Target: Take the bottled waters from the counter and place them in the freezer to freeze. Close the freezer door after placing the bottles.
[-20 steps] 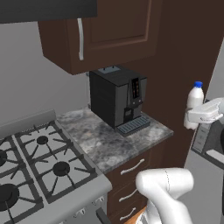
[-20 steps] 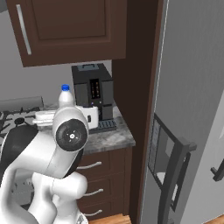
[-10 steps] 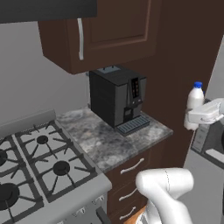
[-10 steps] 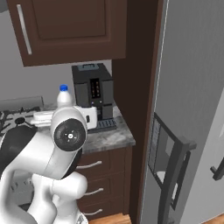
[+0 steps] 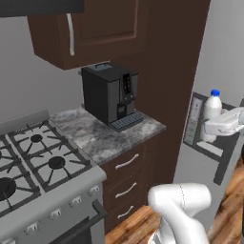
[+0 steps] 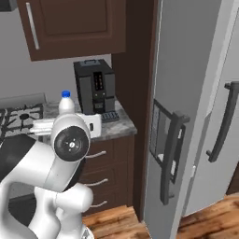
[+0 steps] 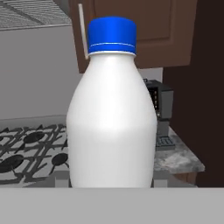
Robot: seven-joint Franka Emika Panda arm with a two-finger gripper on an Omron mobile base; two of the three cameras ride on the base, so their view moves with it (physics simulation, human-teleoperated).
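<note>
Jaws clamped around milky bottled water (image 7: 112,118), blue cap, seemingly without any label.

A home kitchen is shown: a gas stove (image 5: 33,162) is set beside a speckled stone counter (image 5: 102,136) over dark brown drawers (image 5: 127,178), with a black coffee machine (image 5: 108,93) at its back edge, wall cabinets (image 5: 86,28) above, and a grey side-by-side fridge (image 6: 196,102).

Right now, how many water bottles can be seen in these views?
1: the milky white bottle with a blue cap, upright in the gripper, held off the counter in front of the freezer door. A second may be out of view.
</note>
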